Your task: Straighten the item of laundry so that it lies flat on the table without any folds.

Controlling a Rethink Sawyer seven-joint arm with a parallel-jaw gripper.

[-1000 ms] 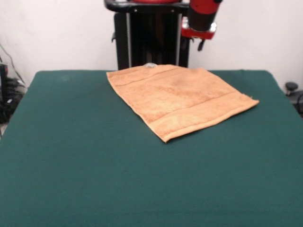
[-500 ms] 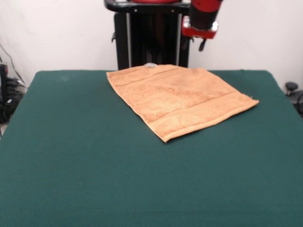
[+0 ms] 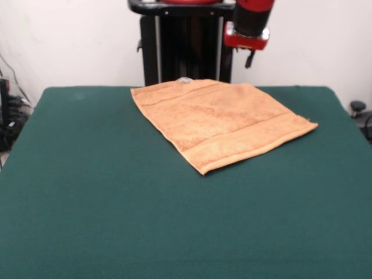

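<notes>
Already the towel (image 3: 220, 123) seems spread flat on the worktop (image 3: 116, 203), so little remains; whether the raised end effector (image 3: 249, 57) is released or clenched, I cannot tell.

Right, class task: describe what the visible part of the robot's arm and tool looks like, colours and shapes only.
The arm is a thick, rounded red and black segment ending in a red collar with a pale band. A small dark tool projects below it, too small to make out. Behind stands a black pedestal.

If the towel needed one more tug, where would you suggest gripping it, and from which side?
Pinch the towel at its near corner, coming straight down from above. It lies spread on the table, so only a corner or edge gives something to pinch.
</notes>
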